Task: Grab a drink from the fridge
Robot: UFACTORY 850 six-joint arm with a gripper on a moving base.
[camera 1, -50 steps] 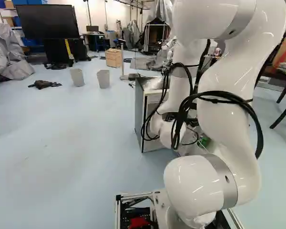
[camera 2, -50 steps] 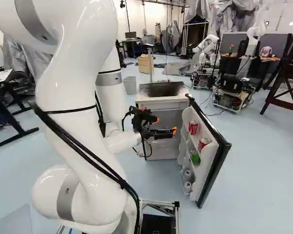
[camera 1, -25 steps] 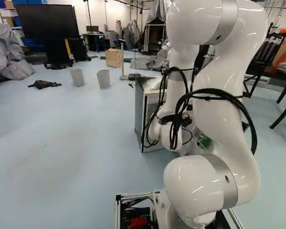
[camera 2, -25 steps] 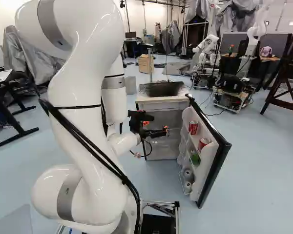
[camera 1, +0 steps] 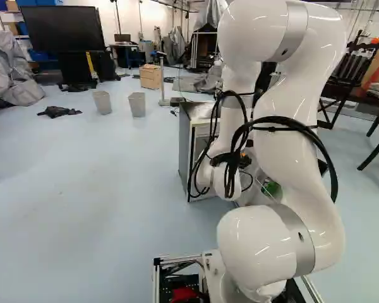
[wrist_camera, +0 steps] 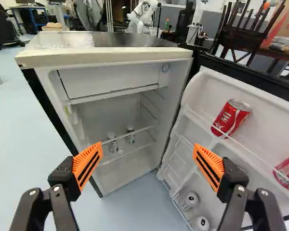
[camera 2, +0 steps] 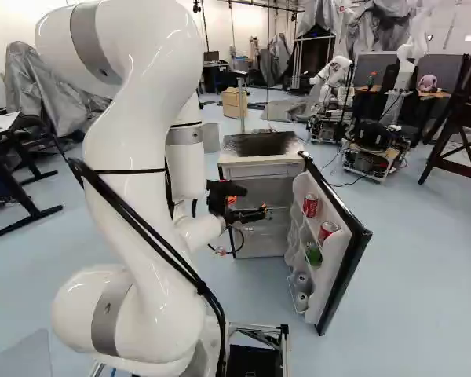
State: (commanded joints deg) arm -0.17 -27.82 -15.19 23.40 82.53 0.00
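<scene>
The gripper gapes, empty, short of the fridge door; a red soda can on it looks slick, perhaps weighty. I'd pinch mid-body.

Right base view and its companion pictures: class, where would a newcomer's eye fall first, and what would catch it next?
Most likely the large white arm, rising left of the middle of the right base view. Next comes the fridge ahead of it, its door swung open with two red cans inside the door. In the wrist view, the orange-padded fingers stand wide apart before it.
</scene>
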